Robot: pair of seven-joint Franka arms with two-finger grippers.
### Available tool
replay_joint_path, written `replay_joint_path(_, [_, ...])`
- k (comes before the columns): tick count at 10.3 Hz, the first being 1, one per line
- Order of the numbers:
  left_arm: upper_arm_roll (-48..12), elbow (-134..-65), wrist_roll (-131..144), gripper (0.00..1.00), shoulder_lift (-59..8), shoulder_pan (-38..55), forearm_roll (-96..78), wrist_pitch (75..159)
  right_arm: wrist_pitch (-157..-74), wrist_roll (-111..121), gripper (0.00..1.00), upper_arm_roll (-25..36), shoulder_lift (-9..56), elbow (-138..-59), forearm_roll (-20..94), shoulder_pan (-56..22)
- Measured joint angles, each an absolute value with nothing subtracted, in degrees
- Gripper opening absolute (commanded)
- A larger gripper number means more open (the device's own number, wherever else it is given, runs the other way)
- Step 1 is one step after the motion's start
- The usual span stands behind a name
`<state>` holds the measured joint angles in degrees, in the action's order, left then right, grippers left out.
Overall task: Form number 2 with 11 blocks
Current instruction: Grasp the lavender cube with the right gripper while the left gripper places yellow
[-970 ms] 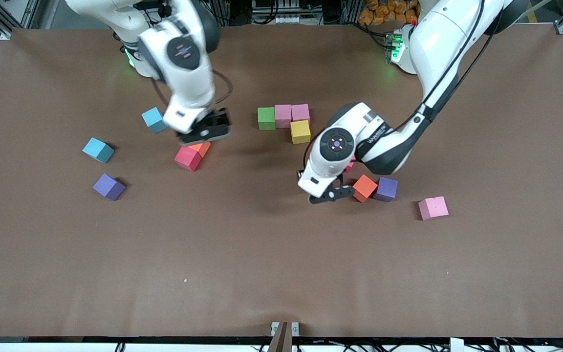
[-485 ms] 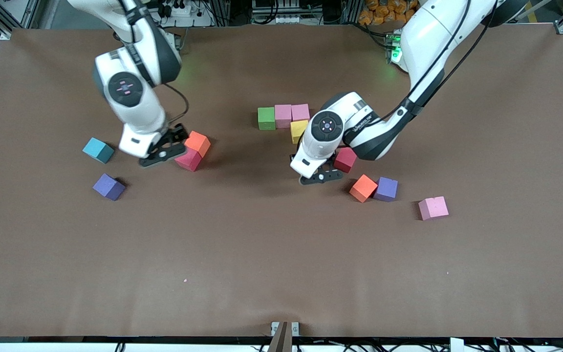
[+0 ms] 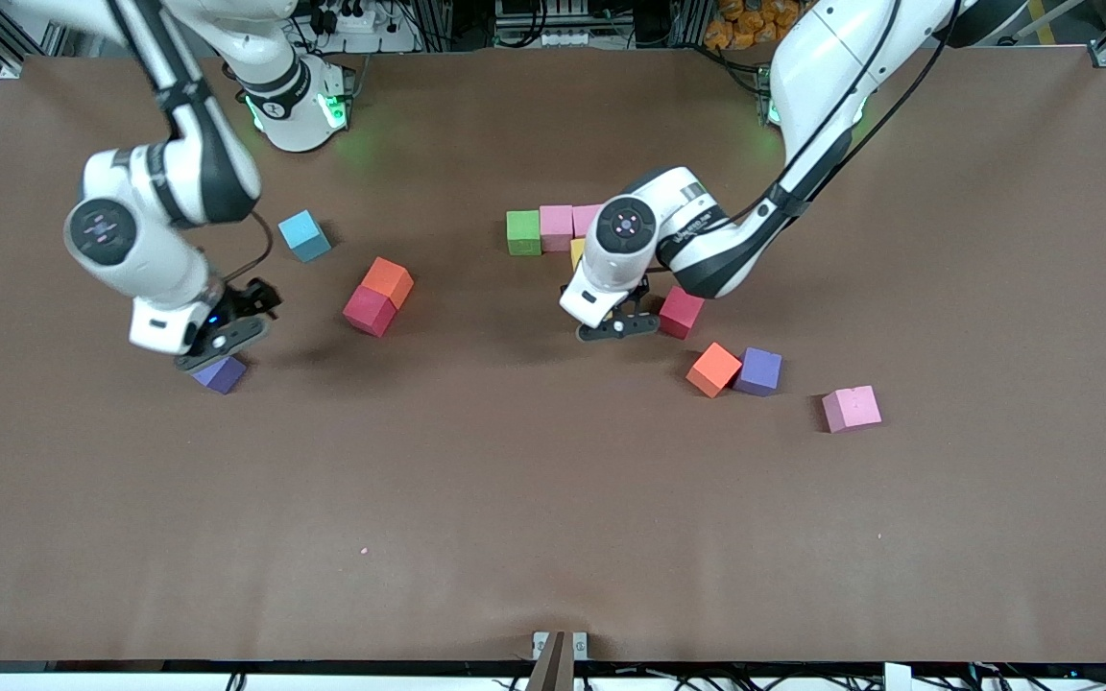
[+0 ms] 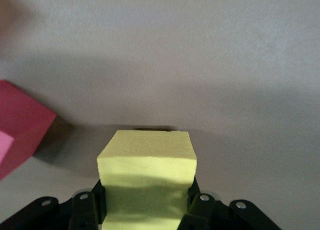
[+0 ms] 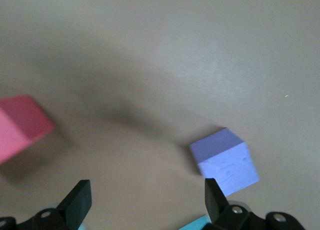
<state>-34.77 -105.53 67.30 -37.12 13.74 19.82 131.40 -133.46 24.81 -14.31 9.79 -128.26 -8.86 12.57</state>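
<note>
1. While the right gripper (image 3: 227, 338) has swung away from the red and orange pair (image 3: 378, 297) toward the right arm's end of the table, it now hangs with fingers spread wide and empty over a purple block (image 3: 219, 373), which its wrist view shows just off to one side of the jaws (image 5: 225, 161).
2. Meanwhile the left gripper (image 3: 618, 322) has carried a yellow block (image 4: 147, 166), clamped between its fingers, up to the started number 2 (image 3: 555, 228); it now sits just under the wrist, beside the placed yellow cube.
3. My read: the fifth piece is about to be set, and the purple one is the next pick.
4. Beside the left gripper lies a red block (image 3: 681, 312), close enough to get nudged during the lowering.
5. Further out from it rest an orange block (image 3: 713, 369) touching another purple one (image 3: 759, 371), and a pink block (image 3: 851, 409) well apart.
6. Near the right arm sits a light-blue cube (image 3: 304, 235), not needed.
</note>
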Motion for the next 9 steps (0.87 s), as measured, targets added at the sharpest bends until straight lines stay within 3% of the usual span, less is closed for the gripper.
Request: replay_joint_path(9, [-34.64,-108.71,70.89,0.32,-37.19,14.53,22.9,135.01,-139.92,40.31,1.0,-14.35,19.54,-124.97,-17.97,19.65])
